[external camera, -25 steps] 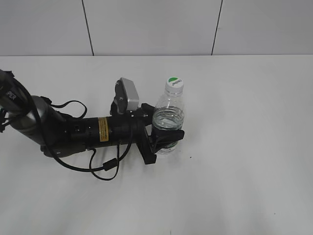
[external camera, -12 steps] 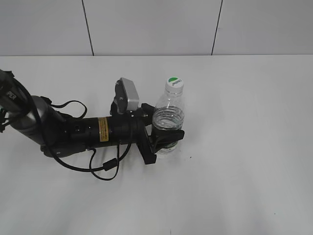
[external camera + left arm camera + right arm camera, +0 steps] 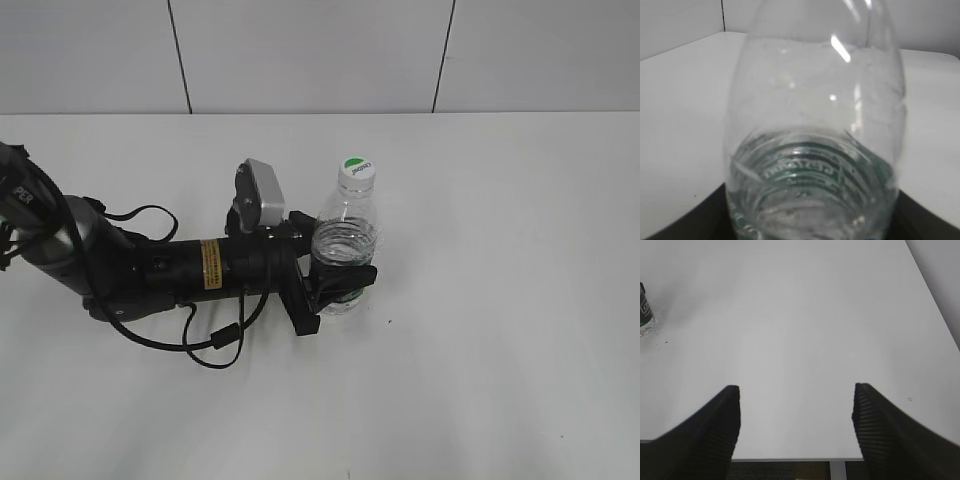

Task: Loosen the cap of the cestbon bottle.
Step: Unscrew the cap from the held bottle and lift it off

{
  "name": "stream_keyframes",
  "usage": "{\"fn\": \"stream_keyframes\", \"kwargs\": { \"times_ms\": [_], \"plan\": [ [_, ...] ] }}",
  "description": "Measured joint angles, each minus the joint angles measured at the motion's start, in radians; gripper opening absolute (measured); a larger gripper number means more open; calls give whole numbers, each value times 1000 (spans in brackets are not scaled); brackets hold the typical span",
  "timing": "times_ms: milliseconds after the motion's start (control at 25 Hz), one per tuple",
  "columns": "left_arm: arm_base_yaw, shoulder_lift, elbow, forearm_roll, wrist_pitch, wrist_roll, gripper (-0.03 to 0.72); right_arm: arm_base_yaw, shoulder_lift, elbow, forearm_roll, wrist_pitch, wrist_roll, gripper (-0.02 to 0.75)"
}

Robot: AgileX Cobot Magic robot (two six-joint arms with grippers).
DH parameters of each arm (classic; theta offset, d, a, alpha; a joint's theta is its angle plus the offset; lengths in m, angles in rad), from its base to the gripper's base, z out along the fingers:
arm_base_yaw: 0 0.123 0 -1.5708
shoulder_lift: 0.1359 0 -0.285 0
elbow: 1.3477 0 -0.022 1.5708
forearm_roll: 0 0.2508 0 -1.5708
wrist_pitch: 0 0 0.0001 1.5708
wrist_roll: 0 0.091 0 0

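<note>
The cestbon bottle [image 3: 346,245] stands upright on the white table, clear with a dark green label low on its body. Its white cap [image 3: 357,171] with a green mark sits on top. My left gripper [image 3: 340,282] is shut on the bottle's lower body, one finger on each side. In the left wrist view the bottle [image 3: 812,140] fills the frame and the cap is out of view. My right gripper [image 3: 796,412] is open and empty over the table's near edge; the bottle's base [image 3: 645,315] shows at the far left of that view.
The left arm [image 3: 170,270] lies low across the table from the left, with a loose black cable [image 3: 215,345] in front of it. A white wall with dark seams [image 3: 180,55] stands behind the table.
</note>
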Motion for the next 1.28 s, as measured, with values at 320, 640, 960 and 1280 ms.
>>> {"fn": "stream_keyframes", "kwargs": {
  "times_ms": [320, 640, 960, 1280],
  "plan": [
    [0, 0, 0, 0, 0, 0, 402, 0, 0, 0, 0, 0, 0, 536],
    [0, 0, 0, 0, 0, 0, 402, 0, 0, 0, 0, 0, 0, 536],
    [0, 0, 0, 0, 0, 0, 402, 0, 0, 0, 0, 0, 0, 536],
    [0, 0, 0, -1, 0, 0, 402, 0, 0, 0, 0, 0, 0, 536]
  ]
}}
